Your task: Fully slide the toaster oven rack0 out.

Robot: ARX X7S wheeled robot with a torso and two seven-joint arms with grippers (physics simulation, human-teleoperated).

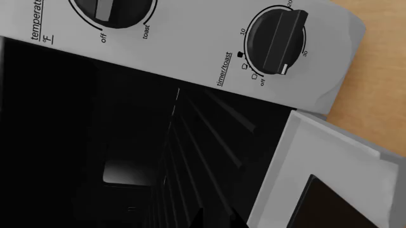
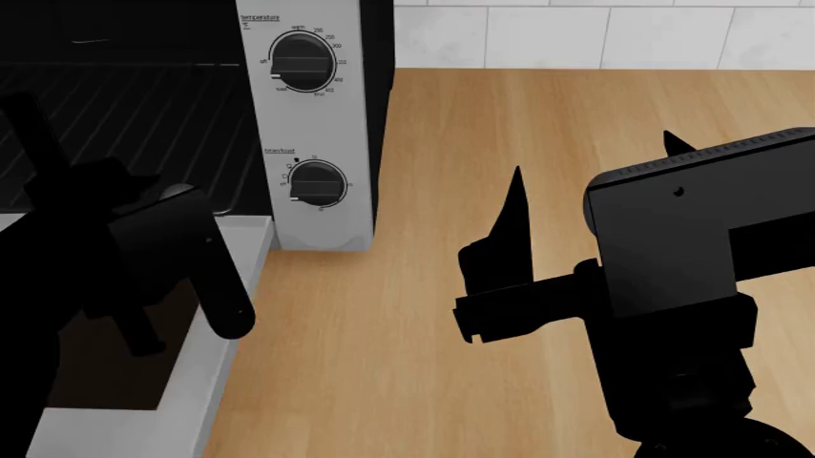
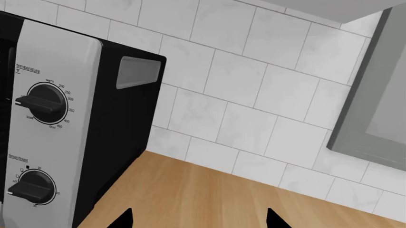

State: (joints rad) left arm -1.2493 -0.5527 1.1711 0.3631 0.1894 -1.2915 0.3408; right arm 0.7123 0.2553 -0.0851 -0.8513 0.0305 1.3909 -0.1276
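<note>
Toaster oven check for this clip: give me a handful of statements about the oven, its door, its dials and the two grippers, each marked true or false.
1. The toaster oven has its door folded down open. True.
2. The rack0 lies on the wooden counter beside the oven. False: its wires show inside the dark cavity.
3. The silver panel carries two black dials, the temperature dial above the timer dial. True.
4. The right gripper grips the timer dial. False: it is over bare counter, apart from the oven, holding nothing.
5. The wall behind the counter is white tile. True.
6. The left gripper is far from the oven. False: it is at the open cavity, over the door.
</note>
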